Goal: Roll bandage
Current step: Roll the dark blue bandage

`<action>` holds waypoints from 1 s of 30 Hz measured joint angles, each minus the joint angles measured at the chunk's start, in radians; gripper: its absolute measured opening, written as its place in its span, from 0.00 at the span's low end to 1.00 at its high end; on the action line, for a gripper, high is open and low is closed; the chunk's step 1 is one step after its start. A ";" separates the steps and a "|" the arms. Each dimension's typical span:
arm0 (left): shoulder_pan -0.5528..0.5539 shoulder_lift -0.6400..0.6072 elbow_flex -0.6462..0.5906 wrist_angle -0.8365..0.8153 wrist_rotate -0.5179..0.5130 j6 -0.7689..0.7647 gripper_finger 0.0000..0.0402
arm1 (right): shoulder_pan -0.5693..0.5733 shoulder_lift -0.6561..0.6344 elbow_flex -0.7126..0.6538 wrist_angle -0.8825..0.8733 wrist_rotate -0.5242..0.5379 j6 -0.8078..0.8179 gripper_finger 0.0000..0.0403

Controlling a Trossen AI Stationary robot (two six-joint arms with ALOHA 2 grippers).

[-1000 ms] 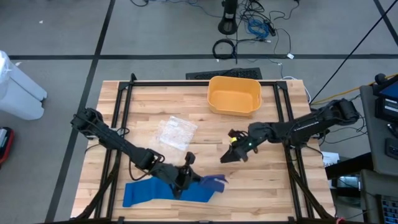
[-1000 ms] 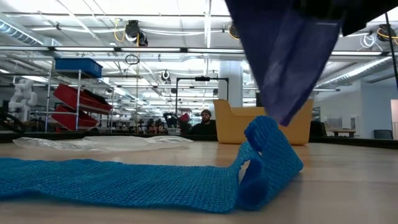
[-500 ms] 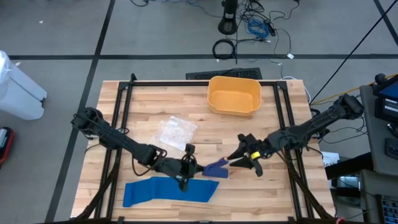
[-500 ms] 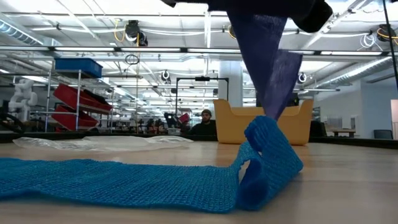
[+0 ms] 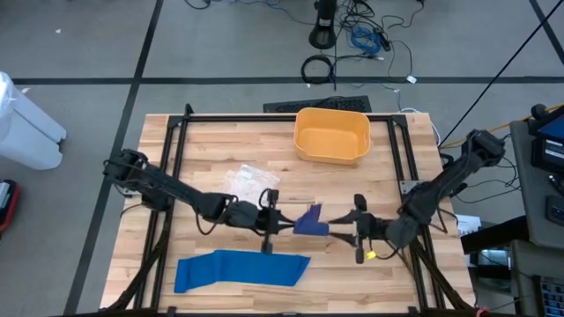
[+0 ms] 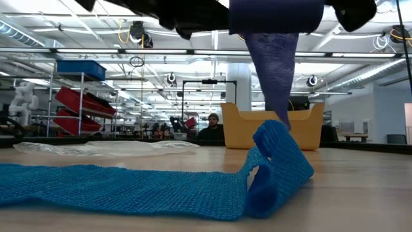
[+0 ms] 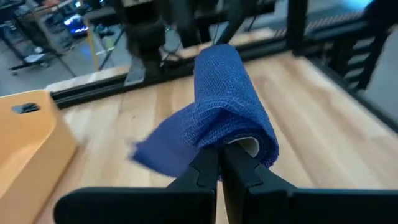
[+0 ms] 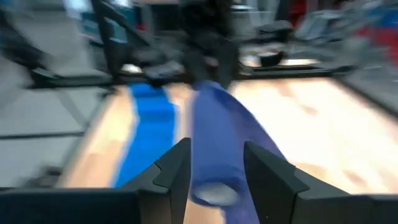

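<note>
High view: the blue bandage [image 5: 242,270] lies flat along the table's [image 5: 397,167] near edge, a separate purple-blue roll lifted between both arms. The left gripper [image 5: 270,222] pinches one side of the roll; the right gripper [image 5: 350,230] meets the other. A yellow bin [image 5: 332,135] sits at the far edge.

Low view: the strip [image 6: 129,188] stays on the table, below the roll [image 6: 275,14] overhead.

Left wrist view: closed fingers [image 7: 214,171] clamp the roll's [image 7: 230,102] edge.

Right wrist view: parted fingers [image 8: 177,168] straddle the roll [image 8: 214,149].
</note>
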State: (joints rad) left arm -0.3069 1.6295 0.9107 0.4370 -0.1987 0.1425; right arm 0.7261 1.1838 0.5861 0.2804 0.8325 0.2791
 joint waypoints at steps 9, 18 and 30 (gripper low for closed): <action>0.007 0.000 -0.008 0.076 0.472 0.124 0.01 | -0.026 0.018 0.031 -0.082 0.093 -0.044 0.33; 0.001 0.000 -0.008 -0.024 0.562 0.125 0.01 | -0.026 0.029 0.111 -0.077 -0.162 -0.210 0.33; -0.037 0.000 -0.006 0.062 0.433 0.203 0.01 | -0.060 0.155 0.111 0.103 -0.095 -0.328 0.33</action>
State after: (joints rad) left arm -0.3435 1.6294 0.9051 0.4987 0.2344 0.3453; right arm 0.6660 1.3388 0.6968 0.3831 0.7377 -0.0491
